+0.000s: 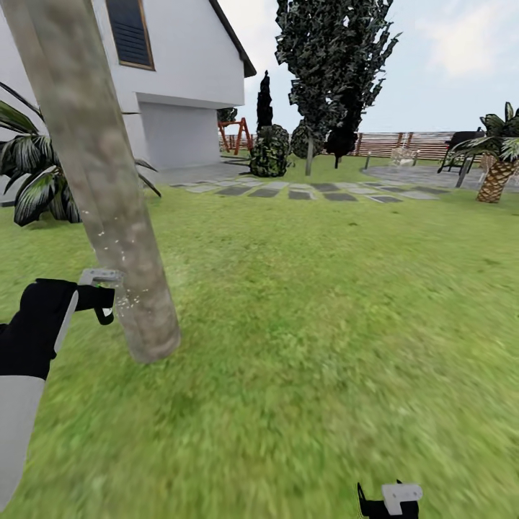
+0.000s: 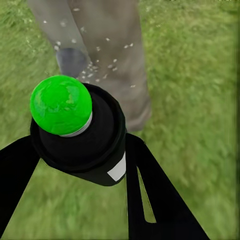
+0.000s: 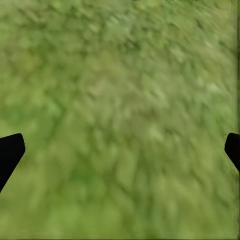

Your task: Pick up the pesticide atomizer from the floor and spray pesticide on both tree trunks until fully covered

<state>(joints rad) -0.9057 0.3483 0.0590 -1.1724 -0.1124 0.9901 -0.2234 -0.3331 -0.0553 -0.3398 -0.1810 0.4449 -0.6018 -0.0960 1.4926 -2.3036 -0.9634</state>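
We hold the pesticide atomizer [image 2: 80, 135] clamped between the fingers of the left gripper [image 1: 101, 295], its green cap [image 2: 61, 104] aimed at the tree trunk [image 1: 108, 194] just beside it. White-yellow pesticide specks [image 2: 100, 57] dot the lower bark; the upper trunk looks bare. To do this step well, we judge that we should keep the nozzle near the bark, sweep upward, and then work around the trunk, since its far side is hidden from us. The right gripper [image 1: 389, 501] hangs over the lawn [image 3: 120, 100], its fingers spread wide with nothing between them.
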